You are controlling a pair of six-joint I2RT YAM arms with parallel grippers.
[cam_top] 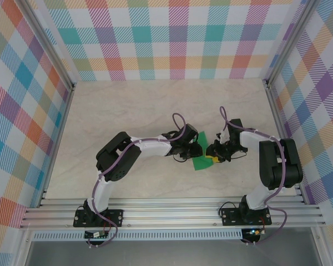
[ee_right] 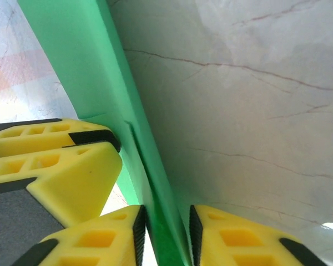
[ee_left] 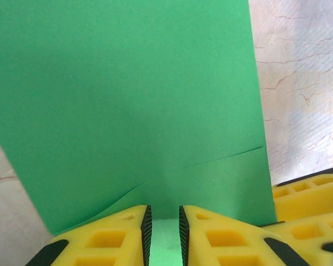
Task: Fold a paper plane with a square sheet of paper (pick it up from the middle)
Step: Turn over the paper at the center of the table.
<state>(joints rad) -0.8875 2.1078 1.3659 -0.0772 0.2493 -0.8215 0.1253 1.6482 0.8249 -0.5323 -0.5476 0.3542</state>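
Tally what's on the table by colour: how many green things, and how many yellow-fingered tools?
Green paper sheet: 1
Yellow-fingered tools: 2 (left tool, right tool)
Total: 3

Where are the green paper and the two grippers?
green paper (cam_top: 201, 162), overhead view, middle of the sheet.
left gripper (ee_left: 164, 221), left wrist view, midway between its yellow fingertips.
right gripper (ee_right: 166, 221), right wrist view, midway between its yellow fingertips.
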